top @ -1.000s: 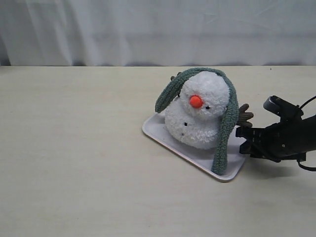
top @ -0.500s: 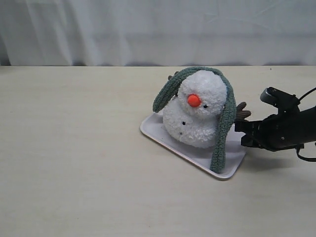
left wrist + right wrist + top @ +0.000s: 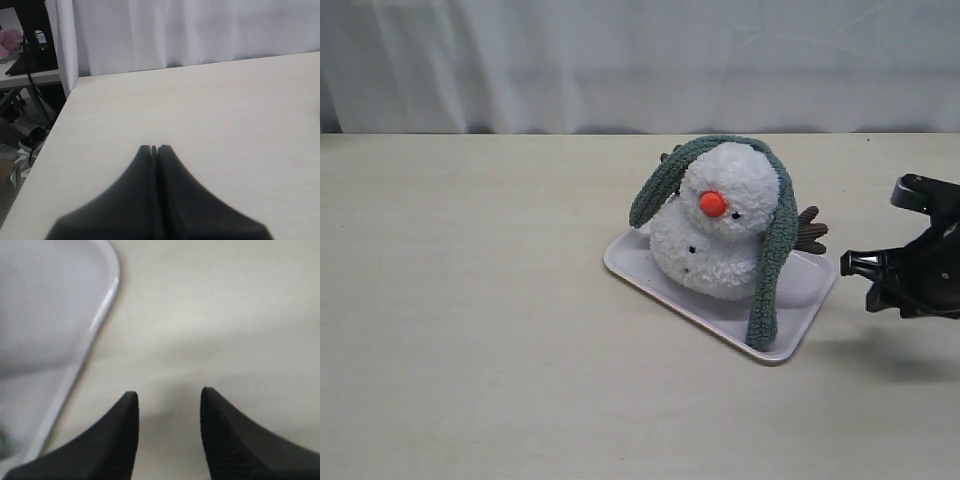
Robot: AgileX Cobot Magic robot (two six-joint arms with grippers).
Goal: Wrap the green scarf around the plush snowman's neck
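The plush snowman (image 3: 715, 235) sits on a white tray (image 3: 800, 300) near the table's middle, orange nose facing forward. The green scarf (image 3: 775, 250) is draped over the top of its head; one end hangs down past the body onto the tray, the other falls beside its cheek on the left. The neck crease is bare in front. A brown branch arm (image 3: 813, 230) sticks out on the right. My right gripper (image 3: 855, 268) hovers just right of the tray, open and empty; in the right wrist view (image 3: 168, 395) only bare table lies between its fingers. My left gripper (image 3: 155, 148) is shut over bare table.
A white curtain (image 3: 640, 60) hangs behind the table's far edge. In the left wrist view the table's side edge (image 3: 55, 125) shows, with a dark stand and clutter beyond it. The tray's rim (image 3: 102, 315) lies close beside my right fingers.
My right gripper was part open near the snowman's branch arm and nudged snowman and tray slightly left, then opened slightly wider and drew back to the right, clear of the tray. The scarf's drape is unchanged.
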